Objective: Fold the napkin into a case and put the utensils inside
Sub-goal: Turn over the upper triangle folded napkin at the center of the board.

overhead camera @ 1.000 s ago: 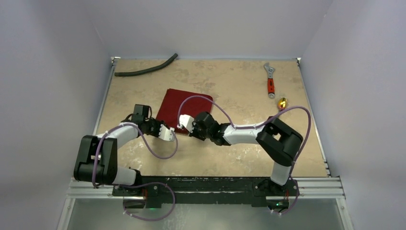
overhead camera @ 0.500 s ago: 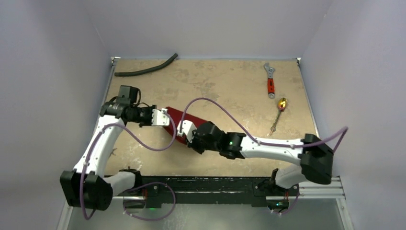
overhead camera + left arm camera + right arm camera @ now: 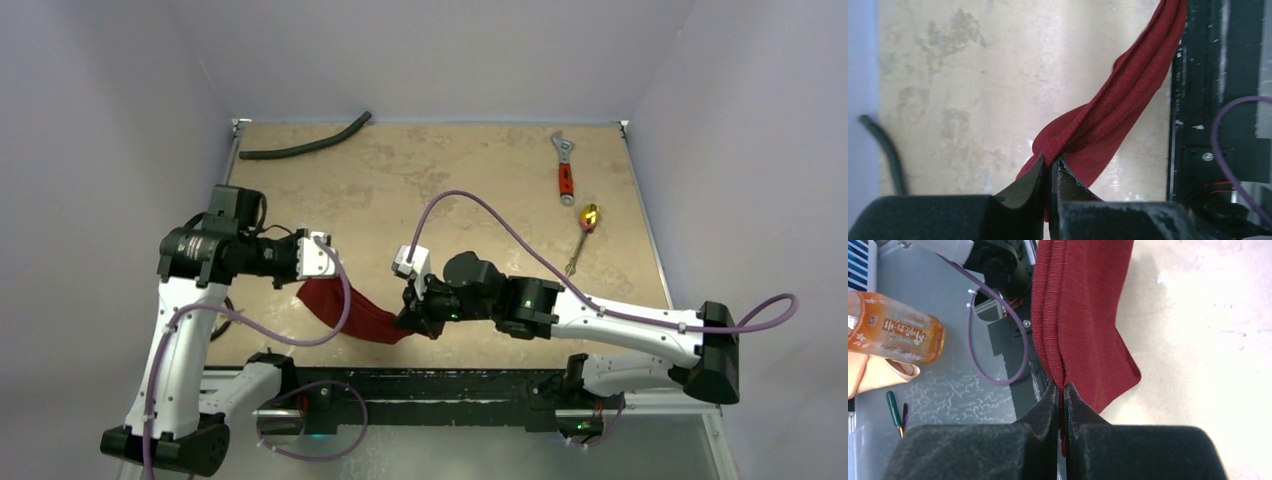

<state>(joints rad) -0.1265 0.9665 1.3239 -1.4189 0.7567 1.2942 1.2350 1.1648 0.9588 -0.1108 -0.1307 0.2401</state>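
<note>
Near the front edge of the desk (image 3: 480, 190), Dana, both arms had the napkin (image 3: 345, 312) hoisted and slung between them!
Yes, Sam, and look at the grips: the left end effector (image 3: 1050, 165) was pressed tight on one gathered end, and the right end effector (image 3: 1061, 390) was pinching the other end just the same
Why hold it that way, do you reckon?
I'd say two pinch points let them carry the cloth and lay one half over the other for a fold; a single grip would have left it in a bunch
And the cloth itself?
Dark red, finely ribbed, doubled into a thick band with its layered edges showing, sagging in the middle; whether the low part touched the desk, I couldn't tell
So the folding wasn't finished?
Not by my eye, and of the utensils (image 3: 582, 235) I made out one gold piece, lying well apart at the far right, near the red-handled wrench (image 3: 565, 170)
</note>
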